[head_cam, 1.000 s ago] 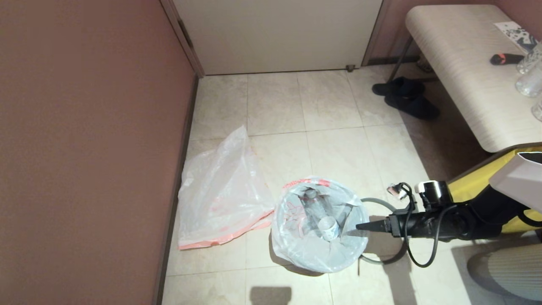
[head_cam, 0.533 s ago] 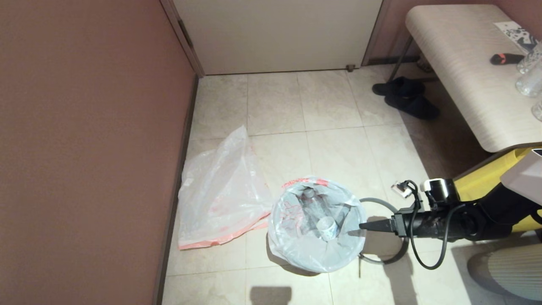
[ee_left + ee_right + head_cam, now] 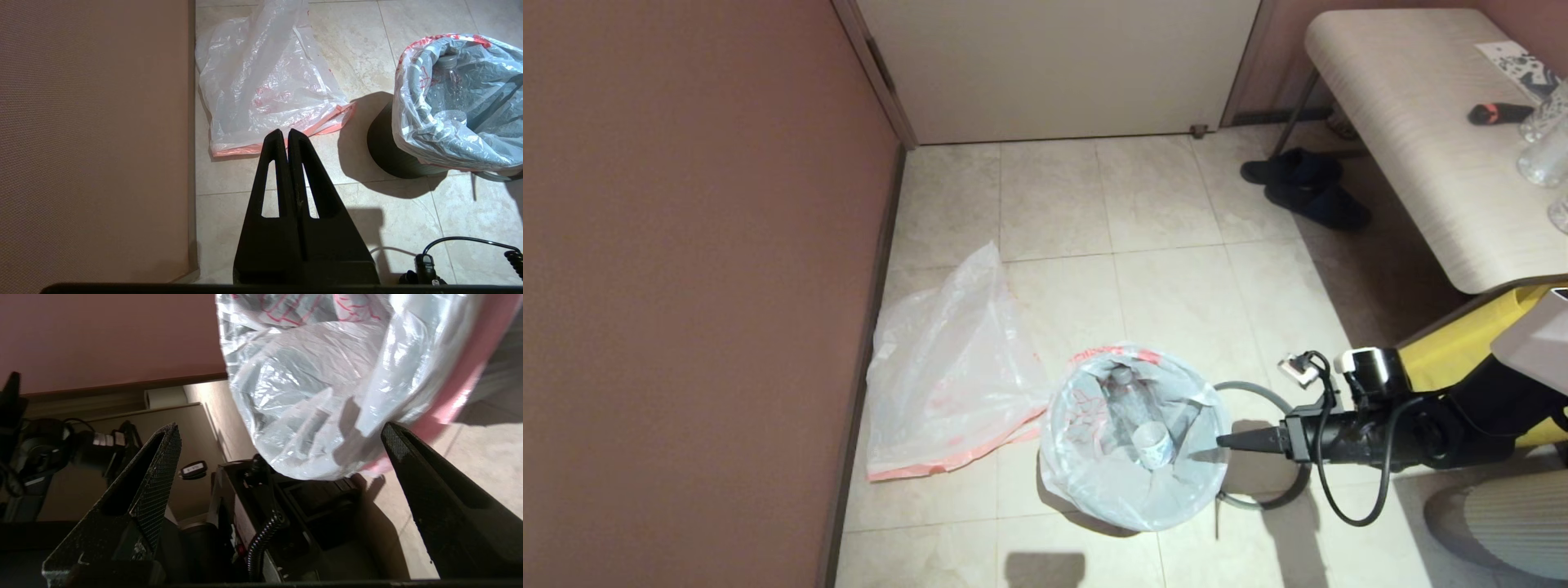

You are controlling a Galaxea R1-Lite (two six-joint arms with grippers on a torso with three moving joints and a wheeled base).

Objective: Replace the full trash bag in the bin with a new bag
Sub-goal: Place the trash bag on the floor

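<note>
Item: bag swap, early stage.

Full trash bag (image 3: 1131, 441): seated in the bin (image 3: 388, 157), its rim folded over the bin's mouth, a clear bottle (image 3: 1131, 408) showing inside. Not yet lifted out.

Grey ring rim (image 3: 1258, 445): off the bin, lying on the tile floor (image 3: 1160, 269) against its right side (so the bag's edge looks free to be pulled).

New bag (image 3: 947, 367): limp and flat on the floor just left of the bin, near the wall (image 3: 686, 286). Not yet fitted.

Right gripper (image 3: 1223, 439): at the bin's right edge, jaws spread wide in the wrist view, the bag's plastic and pink band bulging between them, nothing clamped.

Left gripper (image 3: 284, 136): parked above the floor near the wall, fingers pressed together, holding nothing.

Remaining, by judgement: seize the bag edge, lift out, fit the new bag, replace the ring.

Surroundings: door (image 3: 1054, 65), bench (image 3: 1421, 131), black slippers (image 3: 1307, 192), yellow bag (image 3: 1462, 351). The ring underfoot of the arm may snag.
</note>
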